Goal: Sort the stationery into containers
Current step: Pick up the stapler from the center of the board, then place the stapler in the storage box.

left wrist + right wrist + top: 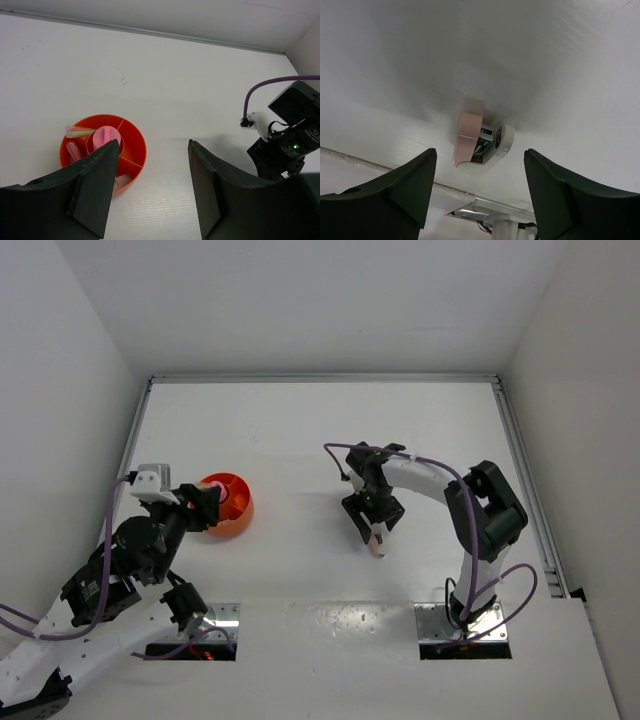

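Note:
The orange bowl (232,512) with inner dividers stands left of centre. In the left wrist view the bowl (136,145) holds a round pink piece (106,136) in its middle cell, a beige stick (80,133), a pink stub (74,149) and a pale piece (123,178). My left gripper (154,142) hovers open and empty at the left side of the bowl, and its left finger (95,185) hides part of the rim. A small pink-and-white piece (477,142) lies on the table. My right gripper (480,151) hangs open above it, a finger on each side and neither touching. From above, that piece (377,544) shows just below the right gripper (372,530).
White walls close in the table on the left, back and right, with a metal rail (525,480) along the right side. The right arm's black wrist (292,140) and purple cable (270,86) show to the right in the left wrist view. Both arm bases sit at the near edge.

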Tool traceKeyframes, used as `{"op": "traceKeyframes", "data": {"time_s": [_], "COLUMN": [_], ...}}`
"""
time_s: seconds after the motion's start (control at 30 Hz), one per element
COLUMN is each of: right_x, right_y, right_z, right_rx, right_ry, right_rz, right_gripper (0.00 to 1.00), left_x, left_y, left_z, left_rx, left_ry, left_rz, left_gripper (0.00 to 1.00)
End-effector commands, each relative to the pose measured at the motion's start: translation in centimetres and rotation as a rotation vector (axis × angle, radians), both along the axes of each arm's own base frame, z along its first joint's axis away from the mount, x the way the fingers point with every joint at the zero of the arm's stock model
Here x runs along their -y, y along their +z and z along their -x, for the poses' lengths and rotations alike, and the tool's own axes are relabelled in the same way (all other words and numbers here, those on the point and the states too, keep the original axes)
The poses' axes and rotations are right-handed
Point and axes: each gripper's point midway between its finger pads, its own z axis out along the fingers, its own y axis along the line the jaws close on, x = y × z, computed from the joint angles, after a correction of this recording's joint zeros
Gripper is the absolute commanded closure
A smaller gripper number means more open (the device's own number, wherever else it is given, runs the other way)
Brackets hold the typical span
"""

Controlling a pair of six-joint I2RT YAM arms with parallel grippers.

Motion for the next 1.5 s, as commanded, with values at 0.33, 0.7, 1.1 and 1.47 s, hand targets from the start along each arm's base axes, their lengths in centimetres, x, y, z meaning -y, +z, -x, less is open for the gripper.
{"op": "traceKeyframes", "data": {"time_s": [0.33, 0.7, 1.1, 1.47], "right_x": [0.2, -3.6, -20.8, -30.2], "right_y": [-1.7, 3.1, 17.2, 21.0], "right_z": [0.3, -3.0, -12.4, -11.9], "right_rx": [-0.027, 0.121, 0.368, 0.383], "right_ry": [0.000, 0.069, 0.285, 0.667], "right_rz": [0.033, -0.148, -0.818, -1.461], "right_gripper": [0.41, 0.95, 0.98, 0.92], "left_x": [0.5, 0.4, -0.1, -0.5], "left_y": [0.6, 0.7, 1.2, 1.2], "left_z": [-0.2, -0.1, 0.3, 0.2], "left_rx": [0.019, 0.024, 0.045, 0.048], "left_ry": [-0.015, -0.015, -0.015, 0.012], "left_rz": [0.012, 0.019, 0.044, 0.041], "left_gripper": [0.37, 0.37, 0.37, 0.37]}}
